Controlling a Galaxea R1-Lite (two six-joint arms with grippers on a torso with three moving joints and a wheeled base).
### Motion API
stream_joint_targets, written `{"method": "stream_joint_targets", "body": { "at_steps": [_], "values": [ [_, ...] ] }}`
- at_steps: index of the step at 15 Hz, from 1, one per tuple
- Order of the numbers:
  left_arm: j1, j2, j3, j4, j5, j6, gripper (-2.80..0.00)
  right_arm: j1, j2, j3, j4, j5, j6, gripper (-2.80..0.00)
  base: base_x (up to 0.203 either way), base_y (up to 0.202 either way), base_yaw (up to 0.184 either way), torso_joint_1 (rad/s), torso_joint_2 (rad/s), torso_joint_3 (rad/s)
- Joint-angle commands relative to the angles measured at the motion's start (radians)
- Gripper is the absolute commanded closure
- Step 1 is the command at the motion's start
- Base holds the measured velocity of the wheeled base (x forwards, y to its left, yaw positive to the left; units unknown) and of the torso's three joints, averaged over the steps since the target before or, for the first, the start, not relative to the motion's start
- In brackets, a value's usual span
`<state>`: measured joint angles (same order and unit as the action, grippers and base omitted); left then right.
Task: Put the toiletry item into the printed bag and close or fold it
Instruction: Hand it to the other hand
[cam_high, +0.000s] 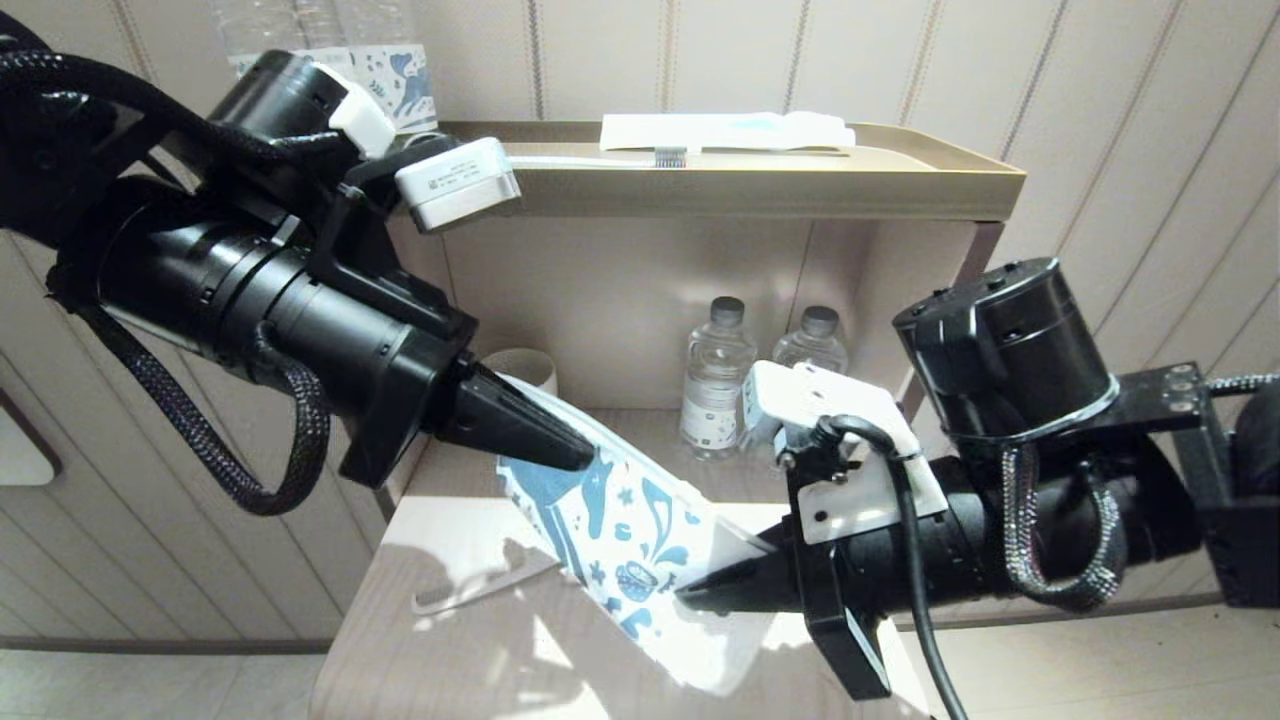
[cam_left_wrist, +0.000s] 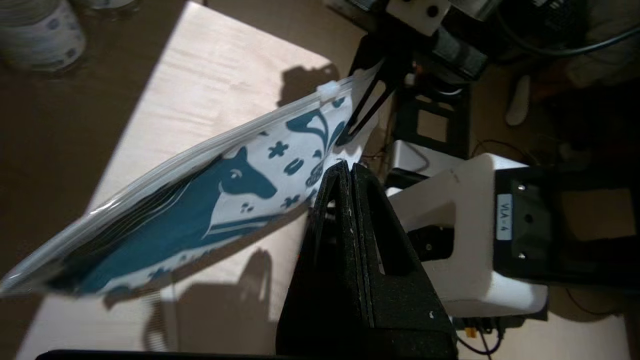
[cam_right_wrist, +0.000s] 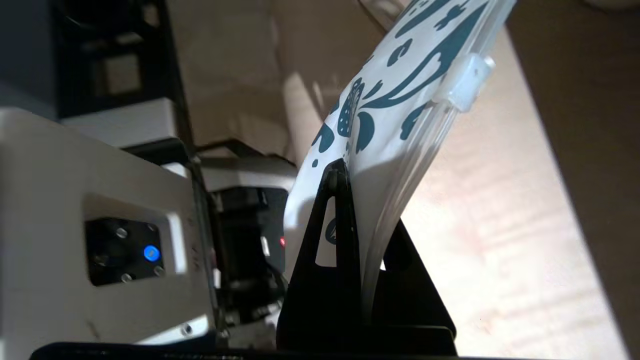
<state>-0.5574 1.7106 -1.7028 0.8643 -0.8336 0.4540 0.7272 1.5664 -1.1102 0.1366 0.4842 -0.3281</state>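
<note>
Head view: both grippers, left (cam_high: 585, 462) and right (cam_high: 685, 597), clamp the printed bag (cam_high: 630, 540); the comb (cam_high: 480, 590) seemingly lies outside on the desk (cam_high: 420, 660).

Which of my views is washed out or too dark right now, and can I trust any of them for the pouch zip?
Head view: hard sunlight glares on the table, bleaching the low end of the printed bag; the comb shows mostly by its shadow. Left wrist view: dim, though the zip slider reads clearly. Right wrist view: the slider is soft and backlit, the fingers silhouetted.
</note>
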Motion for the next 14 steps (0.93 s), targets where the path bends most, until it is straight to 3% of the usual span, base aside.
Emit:
{"method": "stream_joint_targets", "body": {
  "at_steps": [1, 3, 6, 10, 14],
  "values": [
    [-0.001, -0.008, -0.014, -0.004, 0.041, -0.008, 0.0, 0.003, 0.003, -0.053, 0.116, -0.094, -0.041, 0.0, 0.0, 0.0, 0.0, 0.0, 0.0, 0.0],
    [0.001, -0.027, -0.015, -0.008, 0.063, -0.003, 0.0, 0.018, 0.007, -0.158, 0.302, -0.207, -0.101, 0.0, 0.0, 0.0, 0.0, 0.0, 0.0, 0.0],
    [0.001, -0.024, 0.003, -0.008, 0.1, -0.001, 0.0, 0.085, 0.006, -0.213, 0.442, -0.376, -0.214, 0.0, 0.0, 0.0, 0.0, 0.0, 0.0, 0.0],
    [0.041, 0.013, 0.046, -0.014, 0.087, 0.081, 0.0, 0.123, 0.017, -0.288, 0.6, -0.397, -0.281, 0.0, 0.0, 0.0, 0.0, 0.0, 0.0, 0.0],
    [0.05, 0.086, -0.012, -0.008, 0.039, 0.116, 0.0, 0.162, 0.043, -0.296, 0.638, -0.405, -0.305, 0.0, 0.0, 0.0, 0.0, 0.0, 0.0, 0.0]
  ]
}}
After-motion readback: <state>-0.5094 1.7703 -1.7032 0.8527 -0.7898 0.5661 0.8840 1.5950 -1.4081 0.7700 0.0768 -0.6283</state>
